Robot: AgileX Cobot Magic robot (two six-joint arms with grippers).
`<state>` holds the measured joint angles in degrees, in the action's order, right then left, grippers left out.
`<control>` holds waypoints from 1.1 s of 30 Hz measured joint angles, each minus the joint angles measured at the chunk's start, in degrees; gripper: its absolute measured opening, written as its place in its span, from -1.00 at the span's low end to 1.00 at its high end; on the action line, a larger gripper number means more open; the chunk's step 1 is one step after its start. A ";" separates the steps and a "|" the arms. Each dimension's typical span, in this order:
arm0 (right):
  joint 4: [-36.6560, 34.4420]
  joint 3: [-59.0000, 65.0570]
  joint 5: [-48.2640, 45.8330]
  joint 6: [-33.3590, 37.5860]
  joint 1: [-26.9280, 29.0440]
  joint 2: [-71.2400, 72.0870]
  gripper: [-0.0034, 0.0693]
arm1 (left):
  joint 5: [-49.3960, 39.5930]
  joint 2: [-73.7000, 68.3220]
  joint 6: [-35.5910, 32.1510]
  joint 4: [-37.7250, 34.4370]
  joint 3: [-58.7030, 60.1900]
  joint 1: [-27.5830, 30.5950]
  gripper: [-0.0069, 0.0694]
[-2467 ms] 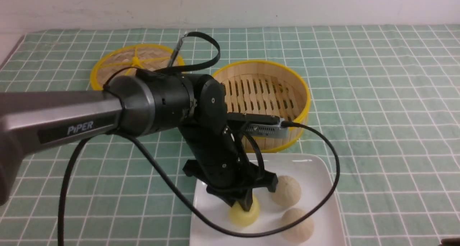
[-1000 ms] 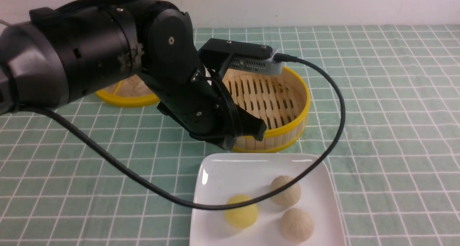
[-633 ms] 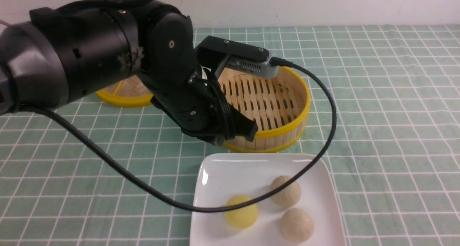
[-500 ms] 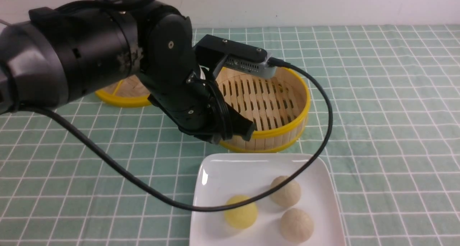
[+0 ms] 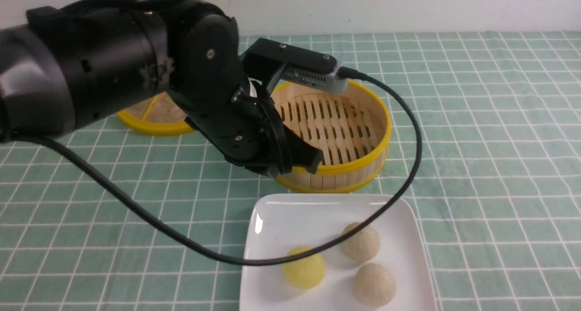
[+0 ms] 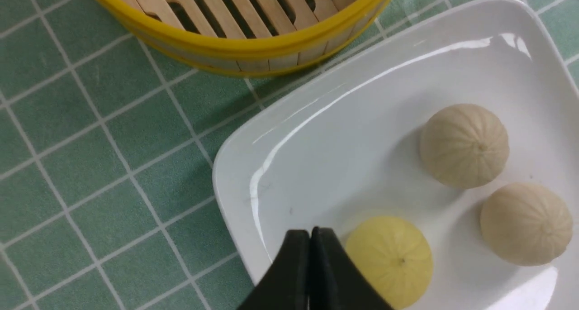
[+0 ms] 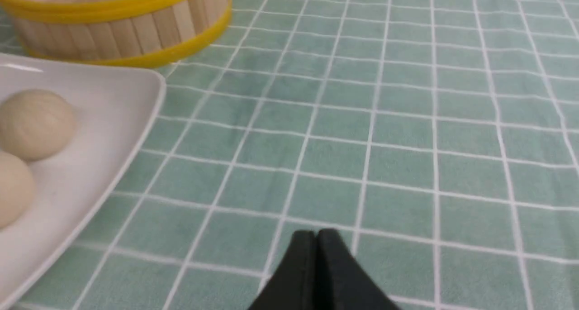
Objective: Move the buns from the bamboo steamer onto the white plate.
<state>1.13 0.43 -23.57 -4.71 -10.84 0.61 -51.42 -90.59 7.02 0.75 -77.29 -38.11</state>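
The bamboo steamer stands empty in the middle of the cloth, its slatted floor bare. In front of it, the white plate holds a yellow bun and two pale beige buns. My left arm hangs above the steamer's near-left rim. Its gripper is shut and empty, raised over the plate's edge beside the yellow bun. My right gripper is shut and empty, low over the cloth to the right of the plate; the front view does not show it.
The flat woven lid lies at the back left, mostly hidden behind my left arm. The wrist camera's black cable loops down across the plate in front of the yellow bun. A green checked cloth covers the table up to the back wall.
My left gripper has let go of the yellow bun on the plate, risen and shut. Over the last second the arm drifted slightly left and back.
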 joint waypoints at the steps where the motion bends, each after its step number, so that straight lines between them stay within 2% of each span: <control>1: 0.05 0.06 0.31 0.00 1.08 0.00 -0.89 | -0.08 0.95 0.00 0.53 0.00 0.00 -0.78; 8: 0.46 0.23 1.38 0.00 8.21 0.00 -0.88 | -2.41 13.09 0.00 3.42 0.00 0.00 -0.78; 14: 0.46 0.23 1.28 0.00 8.65 0.00 -0.87 | -4.21 23.29 -0.42 3.74 2.27 0.00 -0.77; 19: 0.59 0.23 1.26 0.00 8.67 0.00 -0.85 | -1.95 36.51 1.10 3.82 15.06 0.00 -0.77; 22: 0.59 0.23 1.26 0.00 8.72 0.00 -0.84 | 5.56 46.95 4.76 3.09 26.94 0.00 -0.77; 23: 0.59 0.23 1.26 0.00 8.77 0.00 -0.84 | 6.90 47.62 5.26 3.08 27.72 0.00 -0.77; 28: 0.59 0.23 1.26 0.00 8.77 0.00 -0.82 | 30.56 63.61 14.89 2.67 48.91 0.00 -0.76; 29: 0.59 0.23 1.26 0.00 8.77 0.00 -0.82 | 31.51 64.07 14.89 2.67 48.91 0.00 -0.76; 30: 0.59 0.23 1.26 0.00 8.77 0.00 -0.81 | 38.77 67.67 17.41 3.03 54.01 0.00 -0.76; 33: 0.59 0.23 1.26 0.00 8.77 0.00 -0.79 | 49.05 71.46 18.80 3.73 59.54 0.00 -0.76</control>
<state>1.72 0.66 -22.31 -4.71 -2.07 0.61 -2.37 -19.12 25.82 4.48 -17.75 -38.11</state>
